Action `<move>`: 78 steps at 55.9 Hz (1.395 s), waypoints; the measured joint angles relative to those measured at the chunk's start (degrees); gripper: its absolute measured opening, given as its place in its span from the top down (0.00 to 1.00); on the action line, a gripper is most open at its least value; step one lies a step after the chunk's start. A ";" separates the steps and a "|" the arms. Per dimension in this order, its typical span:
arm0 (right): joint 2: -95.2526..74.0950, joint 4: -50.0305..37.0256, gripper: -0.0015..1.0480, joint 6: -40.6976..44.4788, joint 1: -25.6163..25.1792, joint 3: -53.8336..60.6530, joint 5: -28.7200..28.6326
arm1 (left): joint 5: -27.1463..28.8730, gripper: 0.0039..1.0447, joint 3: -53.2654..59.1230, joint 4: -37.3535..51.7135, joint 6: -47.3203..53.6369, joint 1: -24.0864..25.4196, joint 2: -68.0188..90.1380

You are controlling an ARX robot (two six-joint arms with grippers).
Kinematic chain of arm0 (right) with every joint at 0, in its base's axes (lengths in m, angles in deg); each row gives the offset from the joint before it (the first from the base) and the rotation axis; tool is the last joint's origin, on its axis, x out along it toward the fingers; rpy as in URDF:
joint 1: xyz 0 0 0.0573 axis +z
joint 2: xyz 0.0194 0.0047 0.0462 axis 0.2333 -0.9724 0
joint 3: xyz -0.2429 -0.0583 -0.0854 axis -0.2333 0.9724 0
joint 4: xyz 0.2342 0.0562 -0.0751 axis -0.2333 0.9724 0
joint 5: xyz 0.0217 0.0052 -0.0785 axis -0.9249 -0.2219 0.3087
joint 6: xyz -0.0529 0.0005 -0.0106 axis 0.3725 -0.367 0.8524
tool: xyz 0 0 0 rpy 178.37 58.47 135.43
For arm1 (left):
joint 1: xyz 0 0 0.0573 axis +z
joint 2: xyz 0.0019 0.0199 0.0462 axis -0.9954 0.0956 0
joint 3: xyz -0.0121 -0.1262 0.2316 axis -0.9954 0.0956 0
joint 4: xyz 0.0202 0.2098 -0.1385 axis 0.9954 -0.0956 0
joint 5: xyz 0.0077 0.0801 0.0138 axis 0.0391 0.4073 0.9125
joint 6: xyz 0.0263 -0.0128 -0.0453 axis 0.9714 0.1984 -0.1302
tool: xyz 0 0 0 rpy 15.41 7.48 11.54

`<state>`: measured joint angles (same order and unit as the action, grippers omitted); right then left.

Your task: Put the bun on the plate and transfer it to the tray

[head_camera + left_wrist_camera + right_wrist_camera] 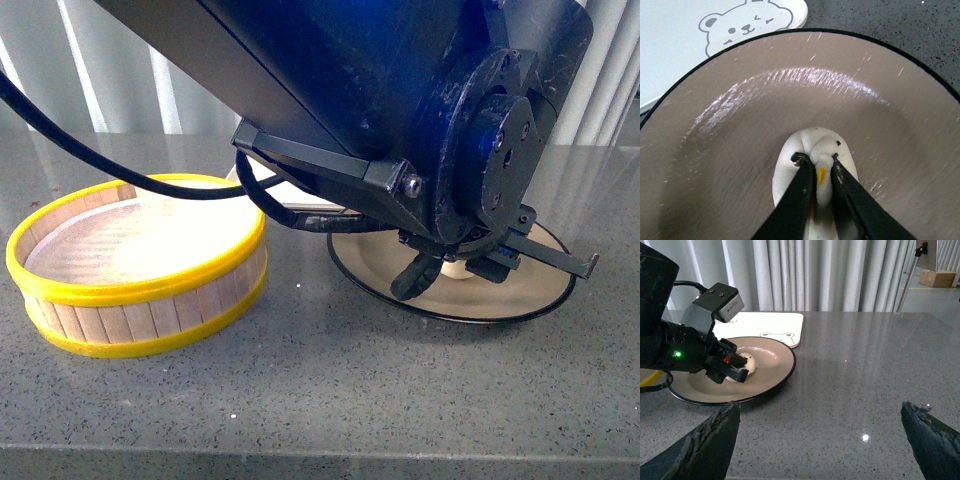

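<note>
Peering down the left wrist camera, I see the bun [815, 145], white, soft and pleated with a yellow dot, sitting near the middle of the plate [740, 125]. Its near half is hidden behind the left gripper [816, 162], whose black fingers are pinched on the topknot. The plate is round, glossy grey-beige and black-rimmed. The cream tray [670, 40] with its bear face is cut off and lies just beside the plate, toward the bench's far edge. From the front, the left arm [380, 80], angled steeply down, blocks most of the plate. The right gripper [818, 412] hangs spread wide over the speckled grey bench [865, 380].
</note>
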<state>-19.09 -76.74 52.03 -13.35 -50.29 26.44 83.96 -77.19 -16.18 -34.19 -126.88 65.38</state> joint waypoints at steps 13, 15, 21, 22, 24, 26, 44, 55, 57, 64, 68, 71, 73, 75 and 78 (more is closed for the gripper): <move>0.00 0.02 0.08 0.00 0.00 0.00 0.02 | -0.07 0.52 0.02 0.17 0.07 0.09 0.02; 0.00 0.02 0.08 0.00 0.00 0.00 0.00 | -0.15 0.47 0.04 0.17 0.04 0.15 0.00; 0.00 0.02 0.08 0.00 0.00 0.00 0.00 | -0.63 0.33 0.35 0.48 -0.11 0.39 -0.17; 0.00 0.02 0.08 0.00 0.00 0.00 0.02 | -0.76 0.30 0.46 0.48 -0.20 0.48 -0.31; 0.00 0.00 0.08 0.00 0.00 0.00 0.02 | -1.01 0.23 0.63 0.48 -0.28 0.68 -0.50; 0.00 0.02 0.08 0.00 0.00 0.00 0.02 | -1.05 0.18 0.72 0.48 -0.31 0.81 -0.66; 0.00 0.02 0.08 0.00 0.00 0.00 0.02 | -2.01 0.06 1.99 1.16 -1.60 2.47 -4.20; 0.00 0.00 0.08 0.00 0.00 0.00 0.02 | -3.43 0.06 6.01 2.67 -6.03 5.14 -9.92; 0.00 0.02 0.08 0.00 0.00 0.00 0.00 | -3.54 0.06 7.15 2.93 -6.93 5.79 -11.26; 0.00 0.02 0.08 0.00 0.00 0.00 0.02 | -3.08 0.06 10.12 3.76 -8.66 8.02 -15.47; 0.00 0.02 0.08 0.00 0.00 0.00 0.00 | -2.62 0.06 10.12 3.80 -9.16 8.66 -15.98; 0.00 0.02 0.08 0.00 0.00 0.00 0.00 | -2.58 0.06 10.29 3.85 -9.31 8.68 -15.98; 0.00 0.02 0.08 0.00 0.00 0.00 0.00 | 4.81 0.12 13.51 11.32 -7.91 8.35 -16.15; 0.00 0.00 0.08 0.00 0.00 0.00 0.00 | 9.51 0.17 17.05 18.16 -6.99 8.37 -16.81; 0.00 0.02 0.08 0.00 0.00 0.00 0.00 | 15.43 0.26 24.02 27.76 -6.05 8.76 -19.34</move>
<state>-19.09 -76.72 52.03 -13.35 -50.29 26.44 99.39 -53.17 11.58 -40.24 -118.12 46.03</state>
